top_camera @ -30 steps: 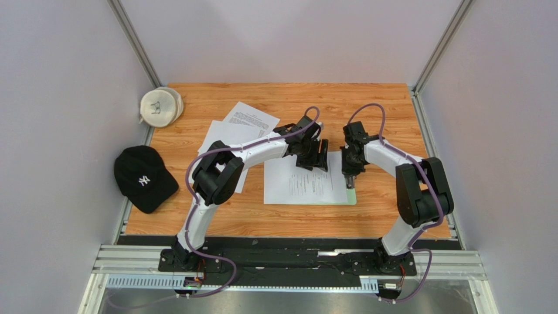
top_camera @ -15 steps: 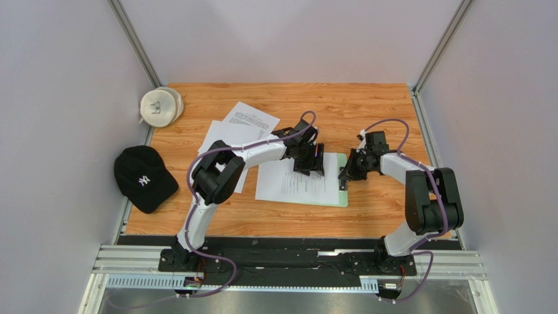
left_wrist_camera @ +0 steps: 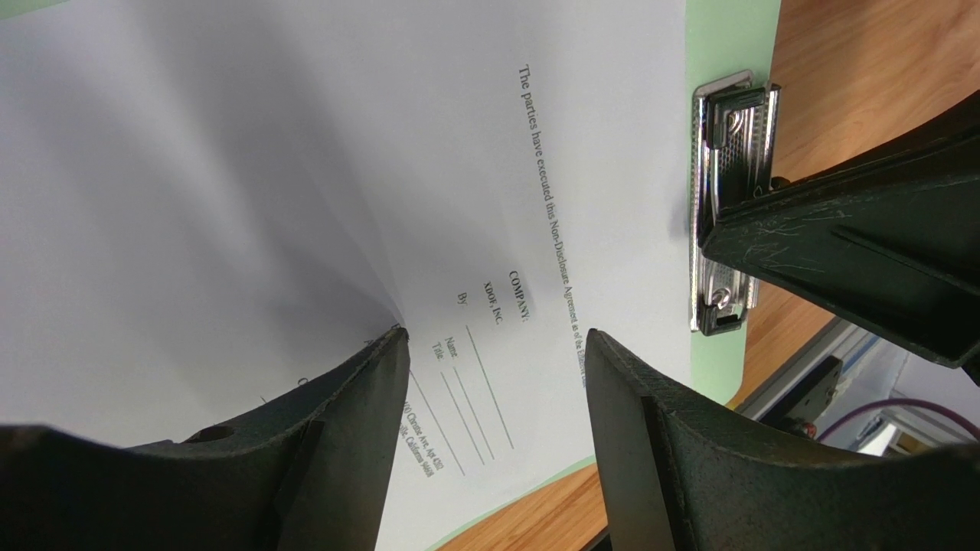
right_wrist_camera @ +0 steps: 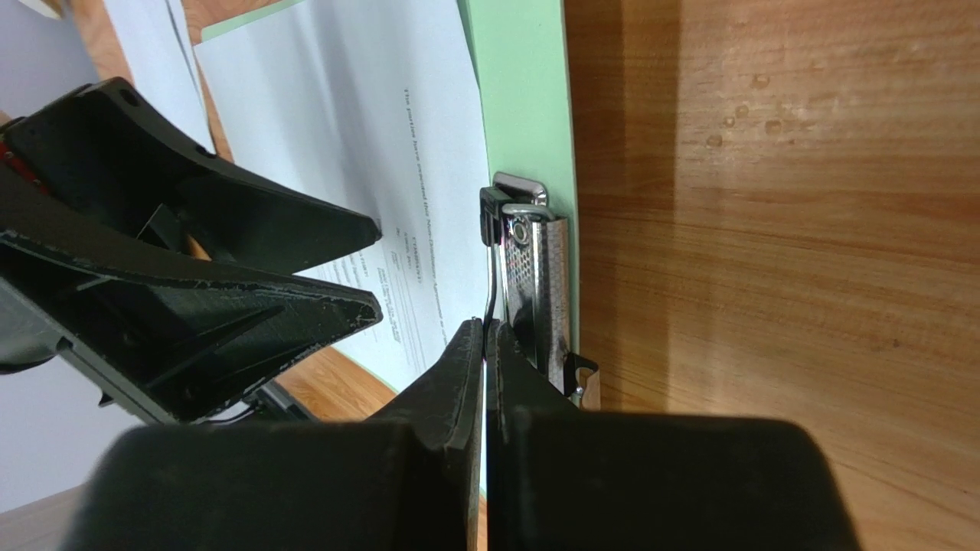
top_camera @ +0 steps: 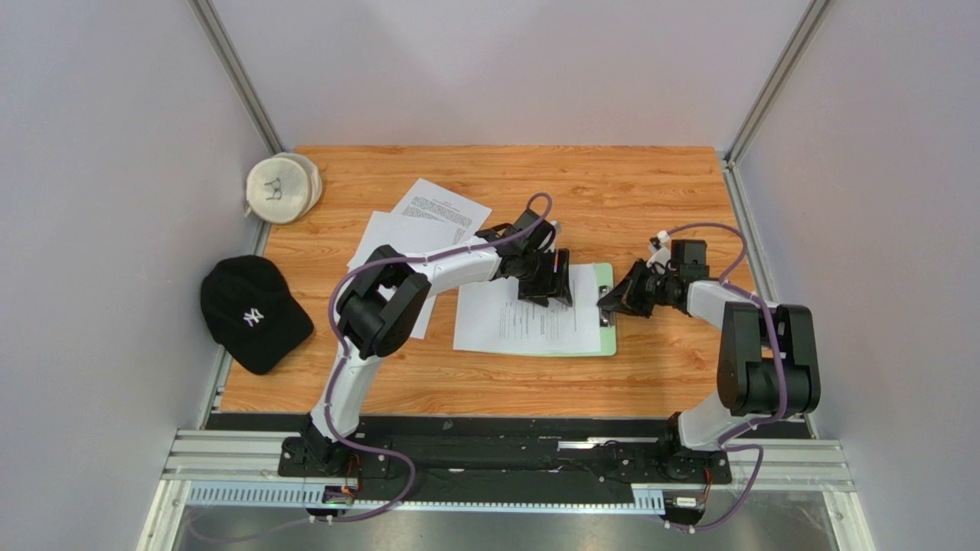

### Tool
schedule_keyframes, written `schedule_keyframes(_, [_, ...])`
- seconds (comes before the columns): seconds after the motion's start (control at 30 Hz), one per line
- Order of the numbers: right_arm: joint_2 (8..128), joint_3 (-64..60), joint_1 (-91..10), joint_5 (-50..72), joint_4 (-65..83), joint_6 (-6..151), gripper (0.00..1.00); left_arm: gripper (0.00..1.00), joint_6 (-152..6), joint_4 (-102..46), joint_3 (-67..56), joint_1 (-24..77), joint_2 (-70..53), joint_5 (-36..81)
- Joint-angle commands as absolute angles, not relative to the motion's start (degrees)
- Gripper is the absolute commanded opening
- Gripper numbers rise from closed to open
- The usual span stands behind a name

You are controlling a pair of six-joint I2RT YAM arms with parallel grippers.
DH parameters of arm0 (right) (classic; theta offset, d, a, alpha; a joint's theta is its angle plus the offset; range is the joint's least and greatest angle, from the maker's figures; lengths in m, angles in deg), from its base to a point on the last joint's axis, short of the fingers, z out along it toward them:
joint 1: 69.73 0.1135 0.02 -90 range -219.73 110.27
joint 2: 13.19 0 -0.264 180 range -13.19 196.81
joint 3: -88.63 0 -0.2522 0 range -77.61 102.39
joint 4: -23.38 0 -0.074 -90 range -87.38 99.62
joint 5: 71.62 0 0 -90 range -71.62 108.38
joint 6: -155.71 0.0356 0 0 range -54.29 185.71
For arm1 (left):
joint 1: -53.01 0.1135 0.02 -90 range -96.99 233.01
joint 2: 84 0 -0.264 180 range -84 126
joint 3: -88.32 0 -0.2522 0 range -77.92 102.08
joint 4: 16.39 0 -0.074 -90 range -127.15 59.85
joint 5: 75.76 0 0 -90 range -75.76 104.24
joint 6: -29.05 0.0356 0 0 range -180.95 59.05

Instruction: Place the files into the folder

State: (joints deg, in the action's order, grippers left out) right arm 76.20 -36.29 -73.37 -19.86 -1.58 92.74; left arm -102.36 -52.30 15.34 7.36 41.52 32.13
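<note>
**Changed in the last second:** the right gripper (top_camera: 612, 303) has tilted over, its fingertips staying at the folder's right edge, and now points in at it, low over the wood. The folder (top_camera: 607, 335) and the sheet on it have slid a little to the left. The left gripper (left_wrist_camera: 495, 335) has hardly shifted.

**Right gripper:** the fingers are pressed together with nothing between them. Their joined tip rests against the metal clip (right_wrist_camera: 538, 287) on the folder's short edge.

**Left gripper:** the fingers stand apart, tips down on the printed sheet, with a strip of text showing between them. Whether they press the paper or only touch it cannot be told. The clip lies just to this gripper's right.

**Files:**
- One white sheet (top_camera: 518, 327) lies flat on the pale green folder, under the left gripper. Its edge is just beside the clip, and whether it is tucked under cannot be told.
- Loose sheets (top_camera: 439, 208) overlap on the wood to the left gripper's left, partly under that arm.

**Surface:** an orange-brown wood-grain table (top_camera: 644, 189), with a few small glossy specks on the wood near the right gripper.

**Room:**
- Pale lilac-grey walls (top_camera: 518, 69) close three sides, with metal posts in the far corners.
- A slotted aluminium rail (top_camera: 518, 462) at the near edge carries both arm bases.
- A black cap (top_camera: 251, 312) with a white emblem lies well to the left of the left gripper, at the table's edge.
- A cream round fabric piece (top_camera: 282, 186) sits at the far-left corner.
</note>
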Motion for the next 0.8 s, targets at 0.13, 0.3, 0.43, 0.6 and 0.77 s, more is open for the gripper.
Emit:
schedule_keyframes(0.13, [76.54,-39.46,-76.24,-30.66,12.07,99.54,0.0,0.68,-102.08,-52.29,12.78,7.83,43.18,33.13])
schedule_keyframes(0.3, [77.25,-40.43,-76.77,-31.63,15.23,101.3,0.0,0.68,-102.08,-52.38,13.31,7.84,43.97,33.66])
schedule_keyframes(0.43, [78.57,-40.79,-76.85,-31.89,16.21,101.83,0.0,0.68,-102.87,-51.77,13.4,7.84,44.41,35.41])
schedule_keyframes(0.6, [80.32,-42.54,-77.03,-33.56,21.63,105.07,0.0,0.68,-102.79,-51.67,14.02,7.75,44.23,35.51])
schedule_keyframes(0.77, [81.38,-45.71,-78.34,-37.78,32.54,112.98,0.0,0.68,-102.34,-52.3,13.85,7.84,44.85,34.8])
